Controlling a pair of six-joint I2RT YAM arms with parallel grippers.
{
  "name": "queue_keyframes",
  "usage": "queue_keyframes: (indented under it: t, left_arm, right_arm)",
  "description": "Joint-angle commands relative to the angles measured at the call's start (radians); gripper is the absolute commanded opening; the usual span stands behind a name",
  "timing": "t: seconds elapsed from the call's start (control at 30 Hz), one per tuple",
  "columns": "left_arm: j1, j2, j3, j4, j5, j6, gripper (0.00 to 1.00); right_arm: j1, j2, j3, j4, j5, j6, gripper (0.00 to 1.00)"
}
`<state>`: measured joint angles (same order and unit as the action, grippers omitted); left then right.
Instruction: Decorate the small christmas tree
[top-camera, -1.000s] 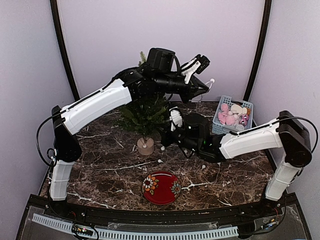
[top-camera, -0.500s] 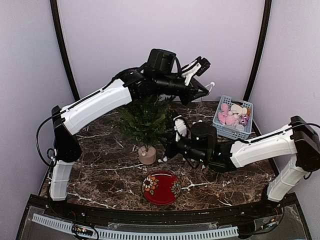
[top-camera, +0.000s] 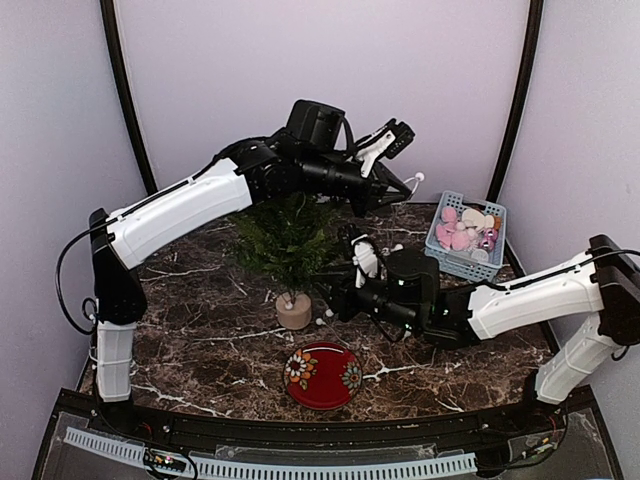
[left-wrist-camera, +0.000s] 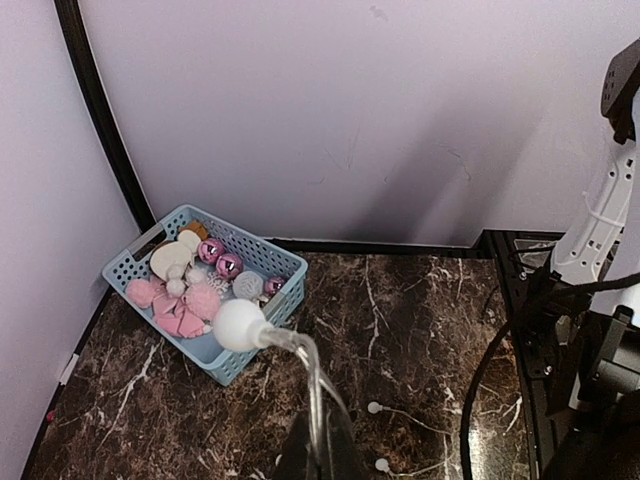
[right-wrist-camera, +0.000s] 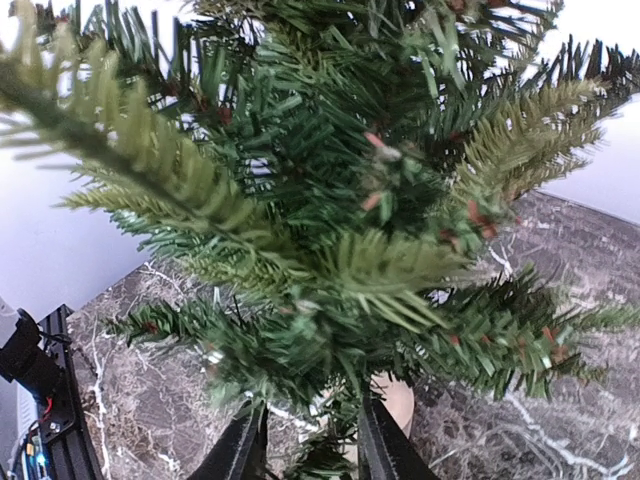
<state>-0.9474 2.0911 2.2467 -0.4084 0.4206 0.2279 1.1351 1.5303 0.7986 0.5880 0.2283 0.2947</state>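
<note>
Small christmas tree (top-camera: 288, 240) is stood upright mid-table (top-camera: 200, 330); a string of white bulbs (left-wrist-camera: 238, 325) is clenched in the left claw (top-camera: 398, 183), raised beside the treetop, presumably for draping; the right claw (right-wrist-camera: 312, 450) is parted around low branches, gripping nothing.

Coming from above, I find the small christmas tree (top-camera: 283, 240) roofed by the left arm (top-camera: 180, 205), which spans its crown. The right gripper (top-camera: 340, 285) blocks the tree's right flank, fingers parted among the low branches, and the right arm (top-camera: 520, 295) lies low across the table (top-camera: 190, 300). A string of white bulbs (top-camera: 418, 177) hangs from the left gripper (top-camera: 395, 188) between tree and basket (top-camera: 440, 258). The marble left of the tree is open. A red plate (top-camera: 322, 375) sits near its front.
</note>
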Motion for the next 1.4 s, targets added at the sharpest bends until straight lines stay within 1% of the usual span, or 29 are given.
queue_keyframes:
  t: [0.0, 0.13, 0.33, 0.53, 0.67, 0.93, 1.0, 1.2, 1.37]
  left_arm:
    - [-0.008, -0.112, -0.075, 0.057, 0.052, -0.002, 0.0]
    - [-0.019, -0.154, -0.156, 0.087, 0.057, 0.012, 0.0]
    - [-0.047, -0.233, -0.307, 0.17, 0.02, 0.025, 0.0]
    - [-0.073, -0.282, -0.375, 0.183, -0.036, 0.039, 0.0]
    - [-0.09, -0.309, -0.403, 0.169, -0.088, 0.039, 0.0]
    - [-0.11, -0.338, -0.396, 0.089, -0.145, 0.042, 0.0]
    - [-0.113, -0.339, -0.378, 0.066, -0.147, 0.047, 0.0]
    - [-0.117, -0.32, -0.319, 0.007, -0.141, 0.058, 0.0]
    - [-0.12, -0.31, -0.267, -0.005, -0.136, 0.062, 0.0]
  right_arm:
    - [0.018, -0.035, -0.026, 0.007, 0.019, 0.011, 0.35]
    - [0.021, -0.043, -0.034, -0.008, 0.028, 0.008, 0.39]
    - [0.027, -0.049, -0.042, -0.014, 0.03, 0.015, 0.39]
    - [0.039, -0.065, -0.047, -0.024, 0.035, 0.018, 0.4]
    - [0.055, -0.079, -0.052, -0.04, 0.043, 0.021, 0.46]
    - [0.08, -0.176, -0.098, -0.1, 0.069, 0.051, 0.7]
    - [0.086, -0.214, -0.117, -0.122, 0.078, 0.064, 0.74]
    - [0.096, -0.335, -0.191, -0.186, 0.068, 0.117, 0.82]
    - [0.099, -0.456, -0.223, -0.29, 0.054, 0.153, 0.84]
